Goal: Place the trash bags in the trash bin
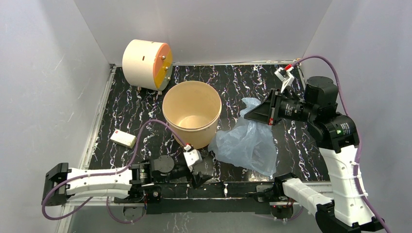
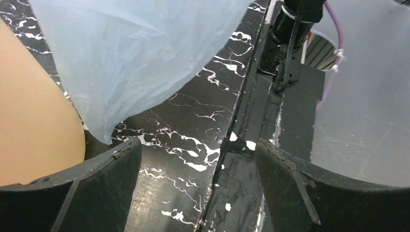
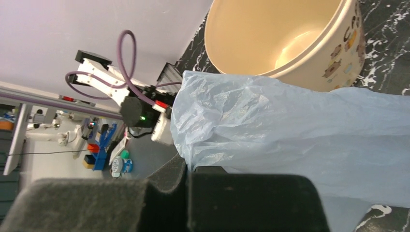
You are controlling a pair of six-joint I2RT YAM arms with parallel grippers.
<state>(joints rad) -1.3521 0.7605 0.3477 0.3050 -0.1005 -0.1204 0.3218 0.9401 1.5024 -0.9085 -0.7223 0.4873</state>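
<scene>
The pale blue trash bag [image 1: 248, 143] hangs crumpled from the right hand, just right of the trash bin [image 1: 194, 138] and touching its wall. The bin stands upright, its inside showing only bare tan floor. The right hand [image 3: 188, 171] is clenched on the bag's upper edge. The left hand [image 2: 198, 150] is spread wide near the bin's base, holding nothing.

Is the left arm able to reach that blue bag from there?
Probably yes: the left fingers are open toward the bag, only tabletop between them; the bin sits beside, not across.
</scene>
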